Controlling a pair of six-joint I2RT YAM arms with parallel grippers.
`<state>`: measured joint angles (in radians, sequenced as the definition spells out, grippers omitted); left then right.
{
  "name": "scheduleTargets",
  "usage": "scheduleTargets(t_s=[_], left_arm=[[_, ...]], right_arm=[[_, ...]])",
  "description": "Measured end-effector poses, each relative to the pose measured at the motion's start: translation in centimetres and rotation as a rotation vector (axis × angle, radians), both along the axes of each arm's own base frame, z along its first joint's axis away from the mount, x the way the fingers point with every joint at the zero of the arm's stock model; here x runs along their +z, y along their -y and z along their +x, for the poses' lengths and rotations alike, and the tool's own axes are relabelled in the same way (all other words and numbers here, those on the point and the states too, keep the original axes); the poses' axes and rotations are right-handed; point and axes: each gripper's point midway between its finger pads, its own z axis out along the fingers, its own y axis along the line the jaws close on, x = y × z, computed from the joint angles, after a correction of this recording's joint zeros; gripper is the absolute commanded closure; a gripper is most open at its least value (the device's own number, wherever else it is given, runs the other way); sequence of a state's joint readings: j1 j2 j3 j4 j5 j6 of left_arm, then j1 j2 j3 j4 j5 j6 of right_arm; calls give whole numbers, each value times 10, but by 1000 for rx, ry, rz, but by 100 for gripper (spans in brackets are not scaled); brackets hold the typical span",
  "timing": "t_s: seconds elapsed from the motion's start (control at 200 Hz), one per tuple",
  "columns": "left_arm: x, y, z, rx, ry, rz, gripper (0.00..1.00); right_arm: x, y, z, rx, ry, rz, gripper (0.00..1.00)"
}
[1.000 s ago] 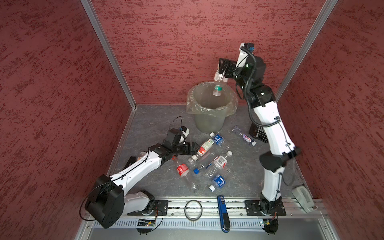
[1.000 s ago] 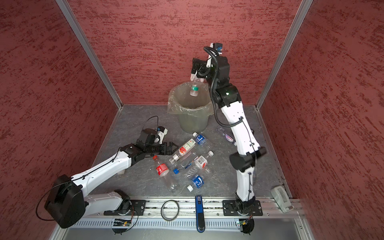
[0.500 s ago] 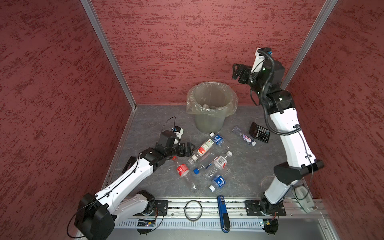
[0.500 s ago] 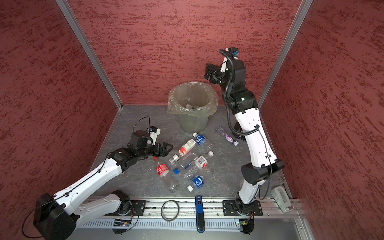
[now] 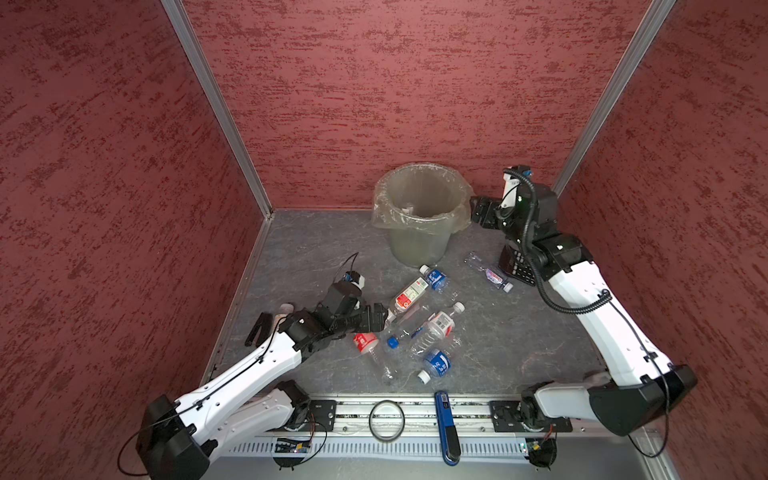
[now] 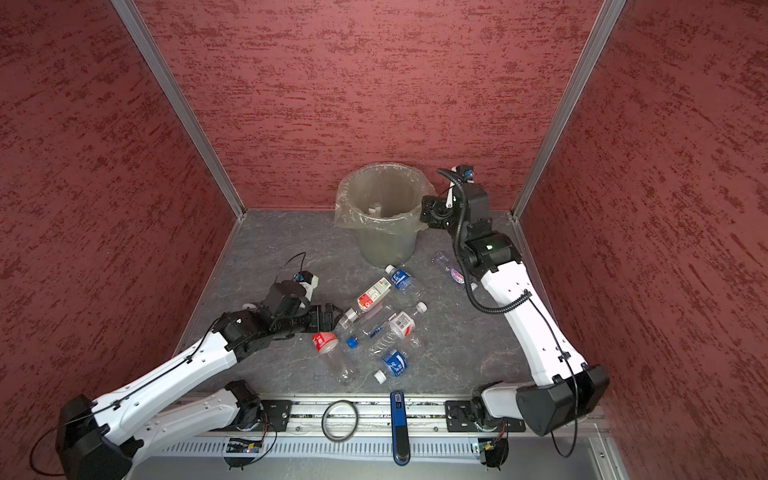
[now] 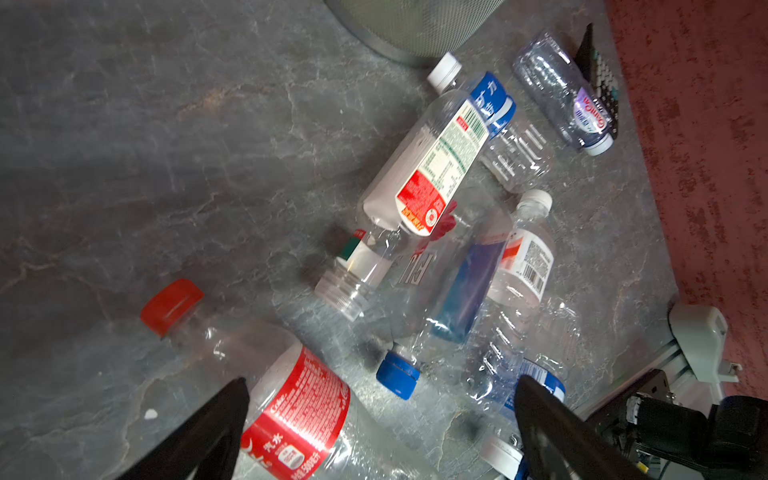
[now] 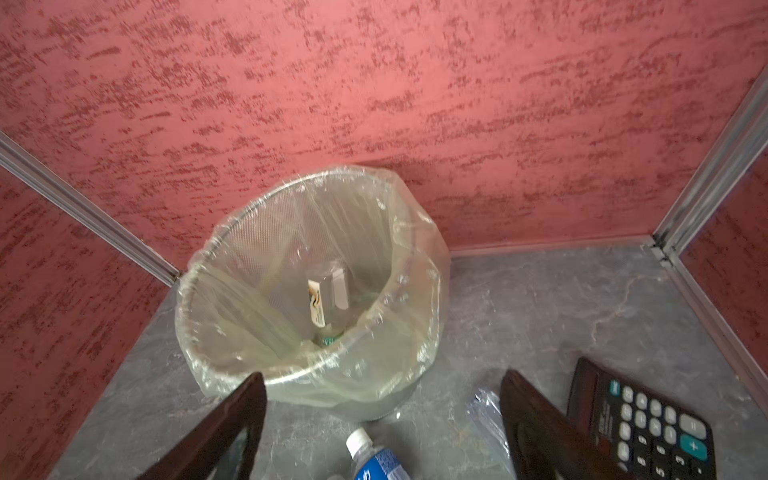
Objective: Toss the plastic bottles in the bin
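Left pincer (image 7: 382, 386) gaping empty, I am hovering over the bottles (image 5: 436, 328) lying before the bin (image 5: 417, 249); right pincer (image 8: 383, 376), also open and empty, is hanging beside the bin. Best, I judge: straddling the red-cap bottle (image 7: 299, 399) crosswise, squeezing gently.

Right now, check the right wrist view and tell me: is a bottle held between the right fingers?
No, the right fingers stand apart with nothing between them, the bin beyond.
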<state>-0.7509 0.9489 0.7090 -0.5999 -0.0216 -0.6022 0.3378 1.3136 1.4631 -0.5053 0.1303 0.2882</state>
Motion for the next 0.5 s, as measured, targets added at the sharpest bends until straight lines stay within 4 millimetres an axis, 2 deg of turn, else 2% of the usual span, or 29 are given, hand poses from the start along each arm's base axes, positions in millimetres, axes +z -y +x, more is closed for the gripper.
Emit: scheduleTargets(t_s=[0.125,0.341,0.501], left_arm=[[-12,1,-20,19,-48,35,1],[-24,1,-40,95,-123,15,1],[-42,1,-56,152,-205,11,1]], right_arm=[[-29,3,-16,14,-52,-5,19],[-79,5,-40,28,-141,-4,21],[-121,11,-57,22,-218,-20,24]])
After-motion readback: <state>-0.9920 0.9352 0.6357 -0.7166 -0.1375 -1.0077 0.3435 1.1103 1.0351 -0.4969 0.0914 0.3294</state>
